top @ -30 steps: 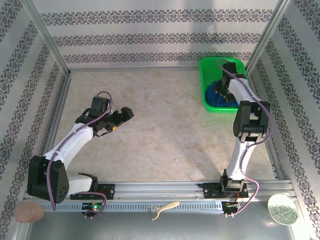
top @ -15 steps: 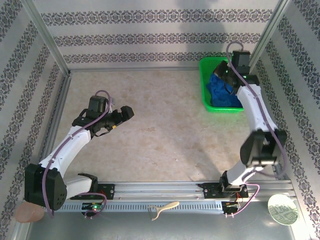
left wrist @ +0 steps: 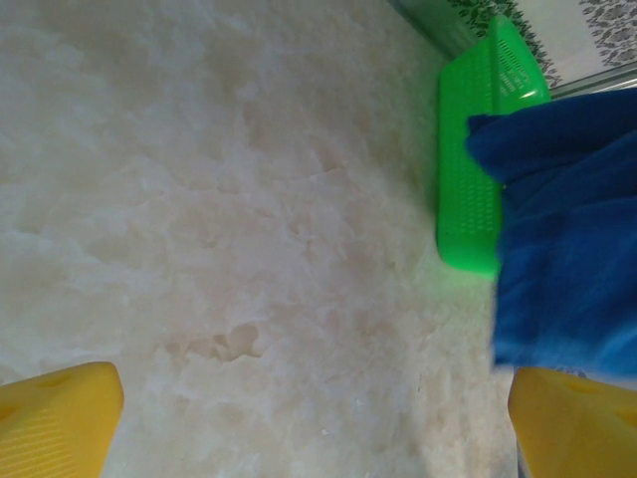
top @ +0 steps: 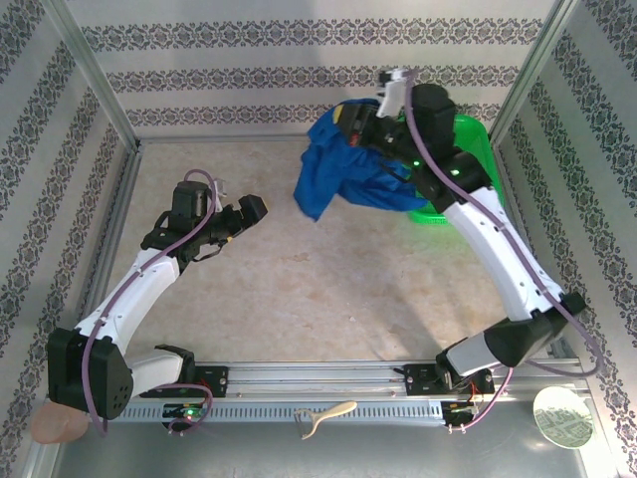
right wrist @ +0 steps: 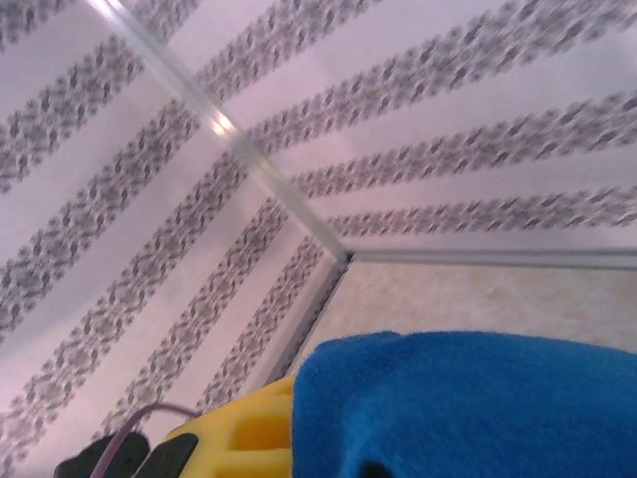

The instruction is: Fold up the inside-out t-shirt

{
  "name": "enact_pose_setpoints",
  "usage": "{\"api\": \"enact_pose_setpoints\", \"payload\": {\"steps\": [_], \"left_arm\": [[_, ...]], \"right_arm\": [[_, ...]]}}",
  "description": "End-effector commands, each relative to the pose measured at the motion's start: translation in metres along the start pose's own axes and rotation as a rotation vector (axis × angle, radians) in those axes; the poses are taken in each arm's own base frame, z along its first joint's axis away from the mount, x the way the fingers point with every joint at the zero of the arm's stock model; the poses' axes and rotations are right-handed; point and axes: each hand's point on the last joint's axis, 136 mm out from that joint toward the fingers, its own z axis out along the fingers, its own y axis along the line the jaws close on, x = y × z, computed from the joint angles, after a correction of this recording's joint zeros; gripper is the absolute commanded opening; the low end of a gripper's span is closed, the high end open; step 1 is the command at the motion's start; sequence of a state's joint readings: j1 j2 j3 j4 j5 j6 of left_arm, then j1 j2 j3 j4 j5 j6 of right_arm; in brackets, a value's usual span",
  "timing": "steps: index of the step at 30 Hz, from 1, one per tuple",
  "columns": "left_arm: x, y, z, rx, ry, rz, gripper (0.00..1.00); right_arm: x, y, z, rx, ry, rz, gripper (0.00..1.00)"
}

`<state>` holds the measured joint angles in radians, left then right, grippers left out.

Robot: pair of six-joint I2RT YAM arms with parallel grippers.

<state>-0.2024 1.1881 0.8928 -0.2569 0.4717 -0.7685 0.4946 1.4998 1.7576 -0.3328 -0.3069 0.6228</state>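
Overhead: your right gripper clenched on inside-out t-shirt; bunched blue cloth hangs in air over far end of table, just left of green basket; right wrist cam adds cloth pressed against yellow finger; left wrist cam shows your left gripper released, yellow fingers spread wide above tabletop; surface beige, marbled; walls white with patterned stripes.

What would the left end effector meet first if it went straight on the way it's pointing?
Either the t-shirt hanging from the right end effector or the bare tabletop; the t-shirt's height is unclear, so whether the left end effector would touch it or pass clear of it can't be told.
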Motion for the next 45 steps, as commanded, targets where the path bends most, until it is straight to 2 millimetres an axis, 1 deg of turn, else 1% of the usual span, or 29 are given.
{"api": "enact_pose_setpoints", "payload": {"steps": [1, 3, 6, 9, 12, 18, 19, 21, 24, 25, 27, 29, 31, 33, 35, 36, 38, 39, 41, 42, 43, 45], "left_arm": [[-0.008, -0.019, -0.003, 0.064, -0.032, 0.008, 0.99], [-0.004, -0.013, 0.001, 0.056, -0.024, 0.005, 0.99], [0.002, -0.006, 0.006, 0.05, -0.009, 0.0, 0.99], [0.01, 0.002, 0.014, 0.056, 0.009, -0.015, 0.99], [0.02, 0.009, 0.025, 0.062, 0.048, -0.034, 0.99], [0.039, 0.017, 0.049, 0.04, 0.105, 0.011, 1.0], [0.041, 0.019, 0.053, 0.035, 0.112, 0.02, 1.0], [0.049, 0.023, 0.065, 0.016, 0.135, 0.052, 0.98], [0.054, 0.036, 0.079, -0.052, 0.156, 0.1, 0.95], [0.052, 0.042, 0.084, -0.089, 0.148, 0.117, 0.95], [0.046, 0.049, 0.093, -0.134, 0.125, 0.15, 0.95], [0.035, 0.052, 0.103, -0.169, 0.099, 0.171, 0.95], [0.025, 0.054, 0.118, -0.188, 0.088, 0.191, 0.94], [0.018, 0.052, 0.135, -0.19, 0.094, 0.207, 0.86], [0.014, 0.048, 0.153, -0.169, 0.12, 0.217, 0.73], [0.013, 0.044, 0.162, -0.151, 0.139, 0.216, 0.59], [0.015, 0.039, 0.178, -0.12, 0.18, 0.21, 0.18], [0.015, 0.037, 0.183, -0.109, 0.198, 0.199, 0.0], [0.013, 0.025, 0.183, -0.076, 0.221, 0.196, 0.0], [0.011, 0.015, 0.176, -0.056, 0.216, 0.202, 0.0], [0.007, 0.007, 0.167, -0.04, 0.204, 0.206, 0.0], [0.003, -0.009, 0.142, -0.019, 0.18, 0.216, 0.0]], "right_arm": [[0.012, 0.005, 0.024, -0.052, 0.029, -0.019, 0.0], [0.036, -0.012, 0.043, -0.044, 0.068, 0.01, 0.0], [0.068, -0.033, 0.063, -0.054, 0.136, 0.038, 0.0], [0.099, -0.051, 0.077, -0.054, 0.207, 0.059, 0.0], [0.118, -0.064, 0.081, -0.043, 0.238, 0.085, 0.0], [0.139, -0.083, 0.077, 0.005, 0.259, 0.101, 0.0], [0.14, -0.085, 0.076, 0.012, 0.259, 0.104, 0.0], [0.144, -0.089, 0.074, 0.025, 0.259, 0.107, 0.0], [0.145, -0.096, 0.072, 0.05, 0.251, 0.112, 0.0], [0.146, -0.098, 0.072, 0.057, 0.248, 0.117, 0.0], [0.145, -0.101, 0.071, 0.066, 0.241, 0.123, 0.0], [0.143, -0.105, 0.071, 0.078, 0.23, 0.13, 0.0], [0.141, -0.108, 0.071, 0.086, 0.218, 0.138, 0.0], [0.139, -0.112, 0.07, 0.098, 0.211, 0.146, 0.0], [0.136, -0.116, 0.07, 0.11, 0.2, 0.155, 0.0], [0.134, -0.119, 0.07, 0.117, 0.194, 0.163, 0.0], [0.129, -0.127, 0.07, 0.139, 0.178, 0.174, 0.0], [0.126, -0.134, 0.07, 0.154, 0.17, 0.185, 0.09], [0.124, -0.152, 0.069, 0.183, 0.17, 0.215, 0.35], [0.121, -0.164, 0.066, 0.217, 0.164, 0.226, 0.5], [0.12, -0.176, 0.061, 0.252, 0.157, 0.23, 0.59], [0.119, -0.197, 0.047, 0.315, 0.142, 0.233, 0.66]]}}
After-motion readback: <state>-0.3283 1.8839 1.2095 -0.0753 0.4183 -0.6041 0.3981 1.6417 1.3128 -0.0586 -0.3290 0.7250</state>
